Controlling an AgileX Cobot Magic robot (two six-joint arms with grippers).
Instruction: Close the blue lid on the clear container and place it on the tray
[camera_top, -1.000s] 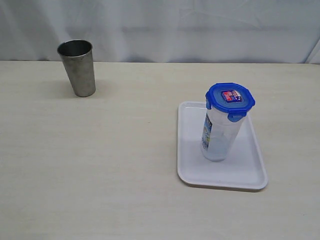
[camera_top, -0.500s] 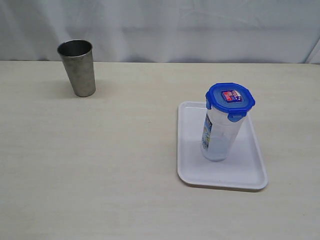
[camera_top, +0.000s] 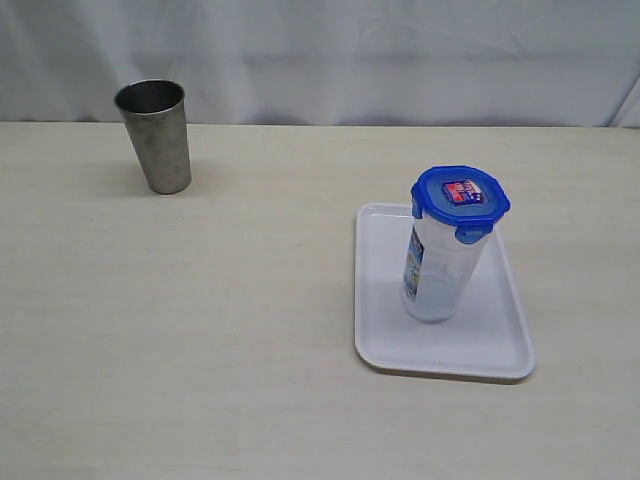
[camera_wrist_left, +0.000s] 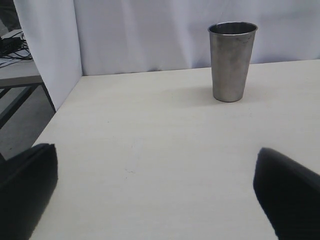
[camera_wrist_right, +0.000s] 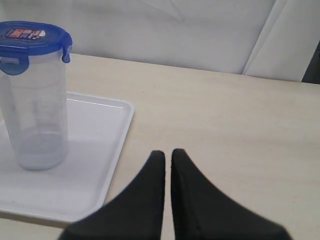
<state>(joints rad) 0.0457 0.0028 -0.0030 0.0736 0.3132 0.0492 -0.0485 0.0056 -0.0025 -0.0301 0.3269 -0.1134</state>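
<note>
My left claw (camera_wrist_left: 156, 167) stands wide open. Its two dark fingers (camera_wrist_left: 27, 192) are spread far apart over the bare worktop (camera_top: 200, 330) with nothing between them. Ahead of it, well apart, the grey steel cup (camera_wrist_left: 231, 60) stands upright, mouth up, near the white curtain (camera_top: 350, 50). My right claw (camera_wrist_right: 168, 153) is closed, the fingers pressed almost together with only a thin slit between them, and it grips nothing. It hangs over bare worktop near one edge of the tray (camera_top: 385, 352), outside the rim. The clear container (camera_top: 437, 280) stands upright on the tray, at about its middle and well inside the rim. The blue lid (camera_top: 460, 197) sits flat on the container's mouth with its sticker face up. The flaps I can see hang down against the rim, though I cannot tell whether each one is snapped fast. In the exterior view the container's printed label faces left. Tray and container lie on the right half of the worktop, and the steel cup stands far off at the back left. Neither of my claws touches the container, the lid or the tray.
</note>
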